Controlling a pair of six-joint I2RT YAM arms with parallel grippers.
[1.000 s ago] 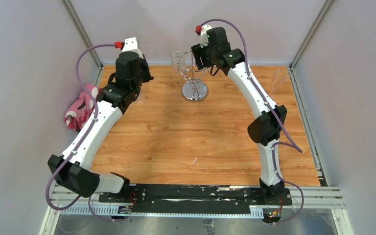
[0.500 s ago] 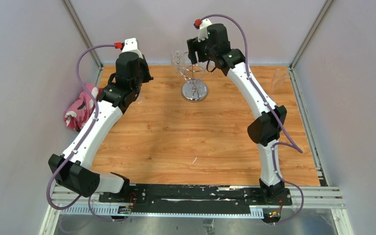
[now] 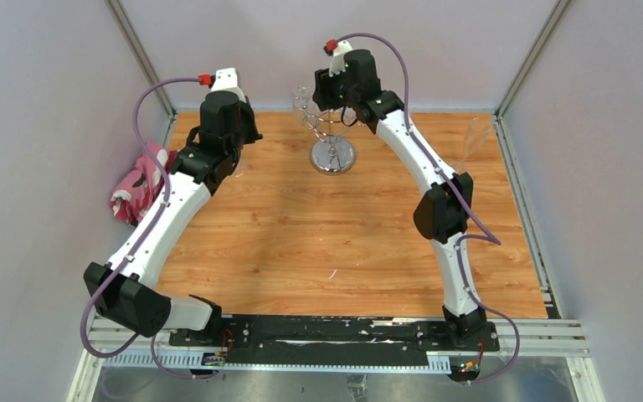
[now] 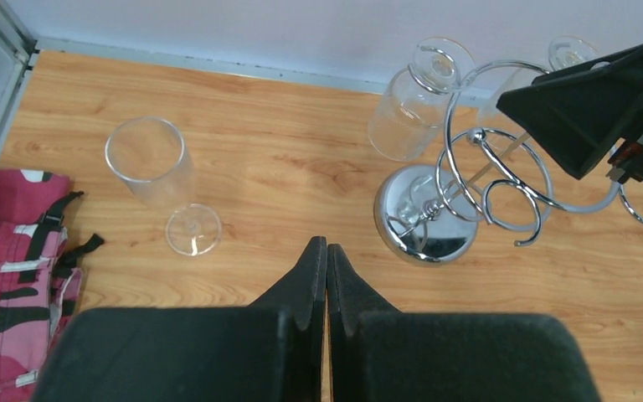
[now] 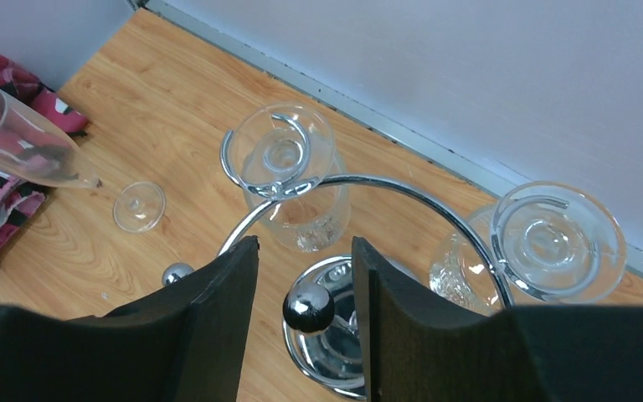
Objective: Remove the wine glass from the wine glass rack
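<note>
Right end effector is held part open, empty, over the rack at upper centre of the top view, probably lined up on a glass hung foot-up from it. Left end effector is seen shut, empty, parked aside.

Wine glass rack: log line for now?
right hand: open above wine glass rack | left hand: shut, empty | hanging glasses: two visible | loose glass: on table

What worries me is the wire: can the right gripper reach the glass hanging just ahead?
Probably yes: the right gripper stands open short of the glass; only wire of the rack crosses.
</note>
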